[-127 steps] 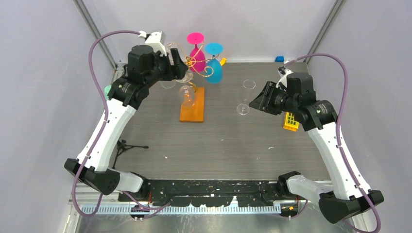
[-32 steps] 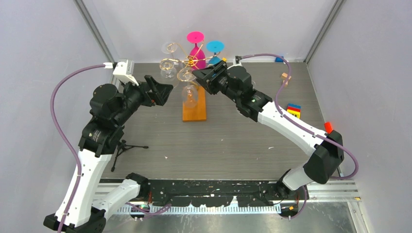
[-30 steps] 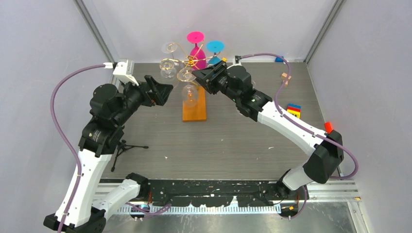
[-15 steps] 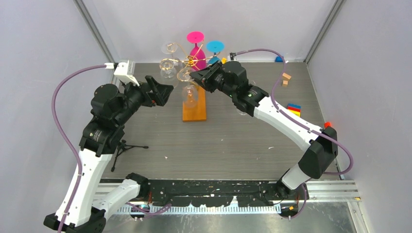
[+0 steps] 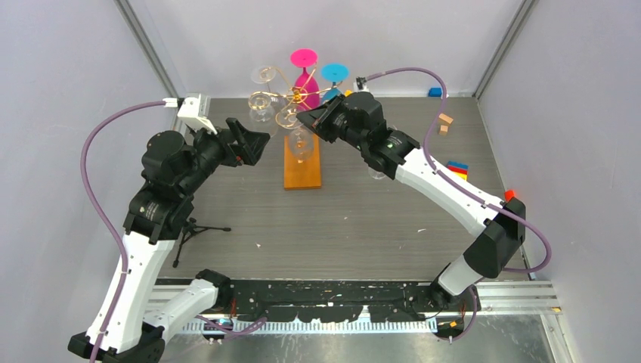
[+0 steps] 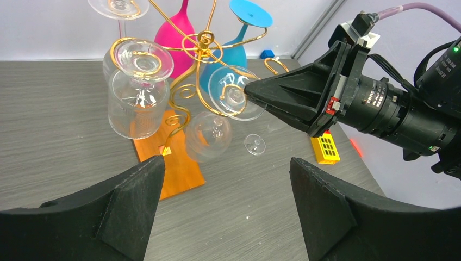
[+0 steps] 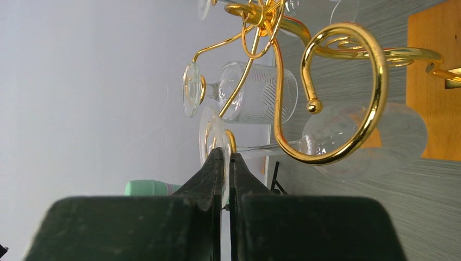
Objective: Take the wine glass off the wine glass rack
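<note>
Right pincer (image 7: 225,156) clamps the foot of the clear wine glass (image 6: 209,136), which hangs inverted on the wine glass rack (image 5: 301,170). Left pincer (image 6: 225,163) gapes wide, left of the rack.

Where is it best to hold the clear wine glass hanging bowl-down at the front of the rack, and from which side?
Grip the rim of its flat foot, edge-on from the right. The wine glass hangs by it in a wire loop of the wine glass rack, so the stem is caged; the right gripper pinches the foot.
</note>
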Controlling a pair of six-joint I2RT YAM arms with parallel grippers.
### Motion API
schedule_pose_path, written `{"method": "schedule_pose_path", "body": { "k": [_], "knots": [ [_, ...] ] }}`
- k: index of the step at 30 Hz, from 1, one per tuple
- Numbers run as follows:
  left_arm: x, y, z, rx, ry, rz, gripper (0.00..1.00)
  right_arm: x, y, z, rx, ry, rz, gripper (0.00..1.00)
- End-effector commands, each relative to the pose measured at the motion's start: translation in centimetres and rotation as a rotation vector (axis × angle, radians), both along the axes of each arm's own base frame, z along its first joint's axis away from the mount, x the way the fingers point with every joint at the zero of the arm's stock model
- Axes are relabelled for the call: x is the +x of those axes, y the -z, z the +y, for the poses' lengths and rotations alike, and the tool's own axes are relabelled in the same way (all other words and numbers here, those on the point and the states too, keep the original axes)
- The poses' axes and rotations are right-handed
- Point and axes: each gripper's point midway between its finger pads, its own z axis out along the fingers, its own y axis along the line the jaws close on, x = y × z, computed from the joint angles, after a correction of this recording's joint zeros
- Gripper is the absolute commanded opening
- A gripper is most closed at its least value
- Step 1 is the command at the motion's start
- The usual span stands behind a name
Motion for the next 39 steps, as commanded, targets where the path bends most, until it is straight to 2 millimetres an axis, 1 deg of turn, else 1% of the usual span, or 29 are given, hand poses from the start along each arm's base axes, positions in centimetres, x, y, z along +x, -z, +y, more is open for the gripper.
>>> {"method": "schedule_pose_path", "body": {
  "k": [1, 5, 14, 17, 18, 19, 20, 23, 24, 27, 30, 32, 33, 34, 39],
  "knots": [
    [-0.2, -0.4, 0.3, 0.004, -0.004, -0.022, 0.87, -1.4, -5.2, -0.4, 0.052, -0.02, -0.113, 0.0],
    [-0.2, -0.4, 0.3, 0.005, -0.008, -0.022, 0.88, -1.8, -5.9, -0.3, 0.061, -0.039, -0.123, 0.0],
    [0.0, -0.1, 0.5, 0.016, -0.015, -0.016, 0.88, -2.5, -6.4, 0.1, 0.073, -0.074, -0.109, 0.0],
    [0.0, -0.1, 0.6, 0.017, -0.02, -0.018, 0.88, -2.4, -6.7, 0.6, 0.094, -0.09, -0.111, 0.0],
    [0.0, -0.1, 0.6, 0.019, -0.023, -0.019, 0.88, -2.6, -6.9, 0.9, 0.105, -0.106, -0.109, 0.0],
    [0.0, -0.1, 0.7, 0.02, -0.026, -0.019, 0.88, -2.7, -6.7, 1.3, 0.111, -0.127, -0.098, 0.0],
    [-0.1, -0.2, 0.8, 0.02, -0.029, -0.022, 0.88, -2.8, -7.0, 1.5, 0.122, -0.137, -0.102, 0.0],
    [-0.1, -0.2, 1.0, 0.023, -0.041, -0.028, 0.88, -2.9, -6.9, 2.5, 0.157, -0.176, -0.079, 0.0],
    [-0.2, -0.3, 1.1, 0.024, -0.044, -0.03, 0.88, -2.9, -7.2, 2.7, 0.169, -0.185, -0.086, 0.0],
    [-0.2, -0.3, 1.2, 0.025, -0.048, -0.034, 0.88, -2.5, -7.1, 3.2, 0.182, -0.19, -0.09, 0.0],
    [-0.3, -0.2, 1.3, 0.025, -0.05, -0.034, 0.88, -2.1, -7.6, 3.6, 0.196, -0.187, -0.112, 0.0],
    [-0.4, -0.2, 1.3, 0.025, -0.051, -0.038, 0.88, -1.5, -7.4, 3.8, 0.194, -0.176, -0.116, 0.0],
    [-0.4, -0.2, 1.4, 0.025, -0.054, -0.039, 0.88, -1.4, -7.7, 3.9, 0.197, -0.172, -0.122, 0.0],
    [-0.5, -0.3, 1.4, 0.025, -0.054, -0.043, 0.88, -1.0, -7.3, 3.8, 0.188, -0.155, -0.113, 0.0],
    [-0.7, -0.2, 1.6, 0.025, -0.056, -0.046, 0.88, 0.2, -8.3, 2.6, 0.185, -0.055, -0.118, 0.0]
  ]
}}
